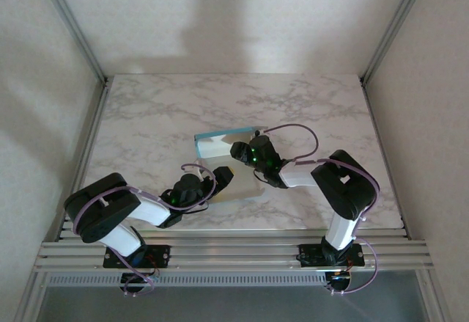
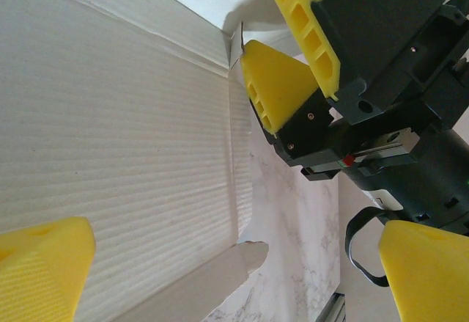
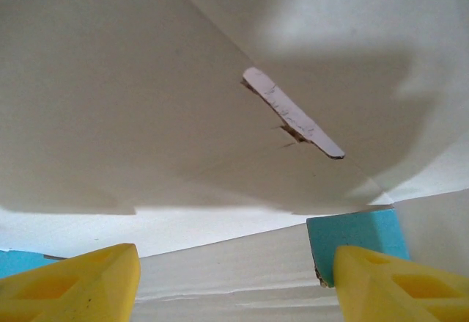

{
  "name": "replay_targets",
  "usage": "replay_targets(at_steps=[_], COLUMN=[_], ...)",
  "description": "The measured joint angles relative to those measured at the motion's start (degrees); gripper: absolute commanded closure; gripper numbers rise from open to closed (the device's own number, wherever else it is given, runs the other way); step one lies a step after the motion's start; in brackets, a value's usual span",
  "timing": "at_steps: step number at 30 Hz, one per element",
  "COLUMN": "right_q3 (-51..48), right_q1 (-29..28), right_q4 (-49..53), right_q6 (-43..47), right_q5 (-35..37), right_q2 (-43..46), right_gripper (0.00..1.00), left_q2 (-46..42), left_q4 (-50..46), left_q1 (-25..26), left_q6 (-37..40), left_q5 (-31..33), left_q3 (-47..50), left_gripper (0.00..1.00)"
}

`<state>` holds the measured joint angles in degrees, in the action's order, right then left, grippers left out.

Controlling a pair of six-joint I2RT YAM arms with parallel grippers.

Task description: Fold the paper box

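Top external view: the paper box (image 1: 216, 148) lies part-folded at the middle of the desk (image 1: 146, 116), white face up, with turquoise along its upper edge. The left pincer (image 1: 224, 178), at the box's lower left, gapes fully and holds nothing. The right pincer (image 1: 237, 149), over the box's right part, also has its jaws apart and grips nothing.

Thin paper box (image 2: 132, 138) of white card: matt, finely ribbed inside, turquoise outside. Marble-patterned tabletop (image 1: 146, 116): smooth, faintly glossy. Yellow wedge fingers (image 3: 73, 285) of right gripper (image 3: 236, 278): matt moulded plastic, faintly grainy.
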<state>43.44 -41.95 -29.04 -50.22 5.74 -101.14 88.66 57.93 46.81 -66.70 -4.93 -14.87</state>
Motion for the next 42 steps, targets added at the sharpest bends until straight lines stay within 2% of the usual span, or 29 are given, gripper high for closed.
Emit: replay_targets(at_steps=[6, 12, 17, 21, 25, 30, 42], right_q3=[-0.28, -1.60, -1.66, 0.98, 10.12, 18.29, 25.22], right_q1=[0.02, 0.85, 4.83, 8.61, 10.19, 10.14, 10.14], right_q4=[4.26, 10.86, 21.14, 30.18, 38.73, 41.51, 43.93], right_q6=[4.24, 11.47, 18.21, 21.27, 21.92, 19.06, 13.70], right_q5=[-0.79, -5.35, -10.29, -14.10, -16.81, -17.84, -13.84], right_q2=[3.06, 11.91, 19.41, 23.23, 21.97, 19.12, 9.51], right_gripper=[0.29, 0.28, 0.33, 0.31, 0.31, 0.35, 0.46], left_q2=[0.00, 0.42, 0.44, 0.44, 0.98, 1.40, 2.78], left_q4=[0.00, 0.55, 0.55, 0.52, 0.52, 0.59, 2.29], left_q1=[0.00, 0.00, -0.02, -0.02, -0.02, -0.02, -0.02], left_q6=[0.02, 0.02, 0.04, 0.44, 0.85, 1.33, 2.01], left_q5=[0.02, 0.02, 0.02, 0.00, 0.00, 0.00, 0.02], left_q3=[0.00, -0.04, -0.07, -0.22, -0.66, -0.96, -1.27], left_gripper=[0.01, 0.01, 0.01, 0.01, 0.01, 0.01, 0.01])
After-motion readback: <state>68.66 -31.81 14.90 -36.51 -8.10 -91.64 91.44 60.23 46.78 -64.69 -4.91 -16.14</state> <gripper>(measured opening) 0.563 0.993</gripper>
